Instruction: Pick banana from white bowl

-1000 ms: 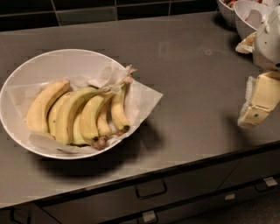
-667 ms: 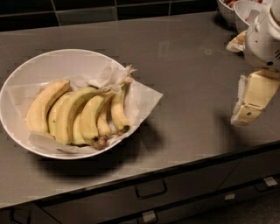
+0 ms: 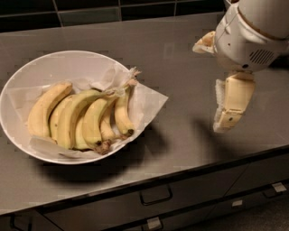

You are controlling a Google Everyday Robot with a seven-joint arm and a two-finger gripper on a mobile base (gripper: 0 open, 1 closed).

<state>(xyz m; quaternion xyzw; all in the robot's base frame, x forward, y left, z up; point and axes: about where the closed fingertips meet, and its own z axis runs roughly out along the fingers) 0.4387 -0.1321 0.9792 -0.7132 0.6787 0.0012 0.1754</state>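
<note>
The white bowl (image 3: 27,76) sits at the left of the grey counter, lined with crumpled white paper. It holds several bananas lying side by side. The long, curved, pale yellow banana (image 3: 72,115) with a greenish tinge lies in the middle of the bunch, its stem pointing up right. A fatter all-yellow banana (image 3: 45,108) lies to its left, and shorter brown-tipped ones (image 3: 122,115) to its right. My gripper (image 3: 212,85) hangs above the counter right of the bowl, apart from it, open and empty. One cream finger (image 3: 232,101) points down.
The counter's front edge runs along the bottom, with dark drawers and handles (image 3: 156,196) beneath it. A dark tiled wall (image 3: 90,11) stands behind the counter. My white arm housing (image 3: 253,36) fills the upper right corner.
My gripper has moved left toward the bowl, and the arm housing has come further into view at the upper right. The bowl and bananas have not moved.
</note>
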